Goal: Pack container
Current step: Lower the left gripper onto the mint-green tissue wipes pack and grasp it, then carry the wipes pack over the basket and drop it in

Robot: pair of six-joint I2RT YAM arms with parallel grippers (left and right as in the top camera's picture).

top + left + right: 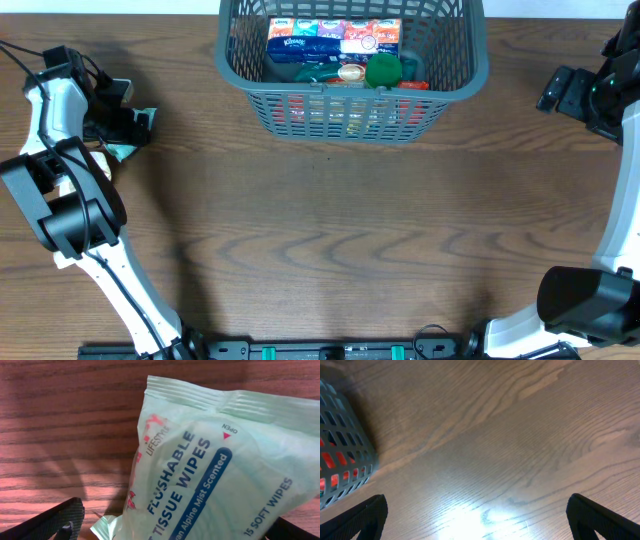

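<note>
Wipes come first: one pale green pack of flushable wipes (210, 475) lies flat on the wooden bench (330, 250), filling my left wrist view. My left pincer (180, 527) is spread astride it, one dark finger (60, 520) clear of the pack's edge and the other at its far side, so nothing is clamped. My right pincer (480, 525) is also parted wide, with only bare bench between its two tips and the corner of the container just beside it on the left of that view. From overhead, the one container (352, 105), a dark grey slotted basket, stands at the far middle of the bench, well apart from the wipes at the left. Inside it I count one row of tissue packets (333, 35), one green round item (383, 70) and something red (412, 86) showing through the lattice; how many tissue packets, I cannot tell.
</note>
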